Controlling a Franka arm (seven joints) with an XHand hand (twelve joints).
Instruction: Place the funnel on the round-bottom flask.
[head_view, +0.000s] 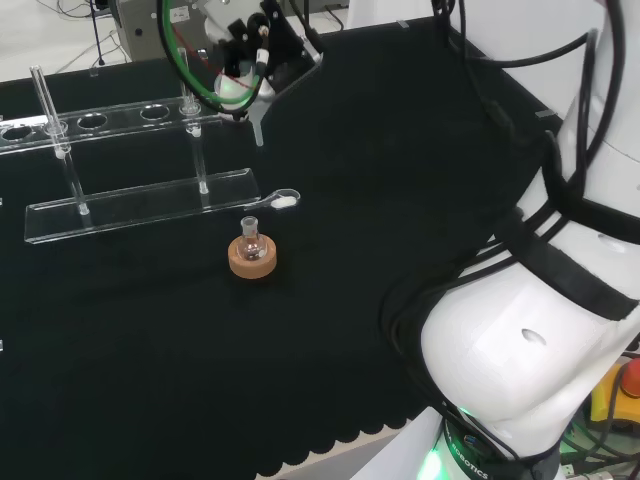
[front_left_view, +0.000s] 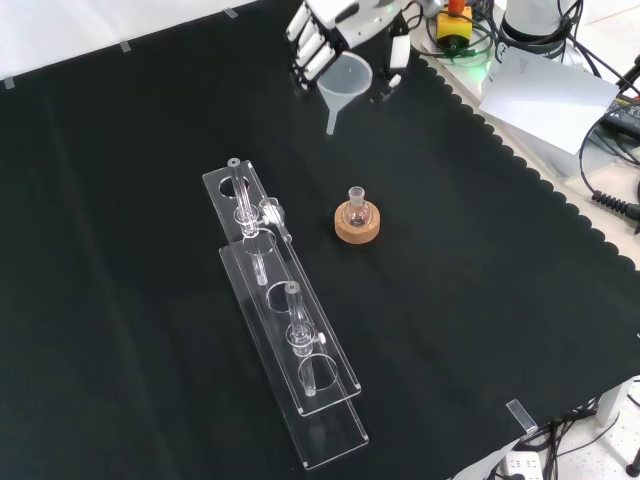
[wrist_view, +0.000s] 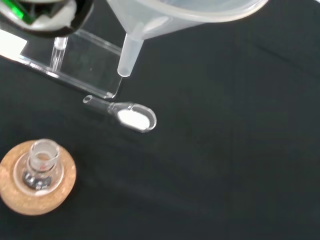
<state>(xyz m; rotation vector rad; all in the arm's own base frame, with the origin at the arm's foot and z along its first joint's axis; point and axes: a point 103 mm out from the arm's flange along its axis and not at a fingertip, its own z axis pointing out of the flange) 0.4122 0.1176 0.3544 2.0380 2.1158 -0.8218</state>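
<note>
A small clear round-bottom flask (head_view: 250, 240) (front_left_view: 355, 209) (wrist_view: 40, 165) stands upright on a cork ring (head_view: 251, 259) (front_left_view: 357, 225) (wrist_view: 37, 197) near the middle of the cloth. The hand (head_view: 245, 50) (front_left_view: 335, 30) hangs high above the cloth, its fingers curled round a translucent white funnel (head_view: 256, 112) (front_left_view: 343, 88) (wrist_view: 165, 20). The funnel's spout points down. In the front view the funnel is up and slightly left of the flask, well apart from it.
A clear rack (head_view: 140, 205) (front_left_view: 290, 330) holding upright glass tubes lies to the left of the flask in both the head and front views. A small clear scoop (head_view: 276, 200) (front_left_view: 272, 212) (wrist_view: 131, 118) with white powder lies between rack and flask. White arm links (head_view: 545, 300) rise at the head view's right.
</note>
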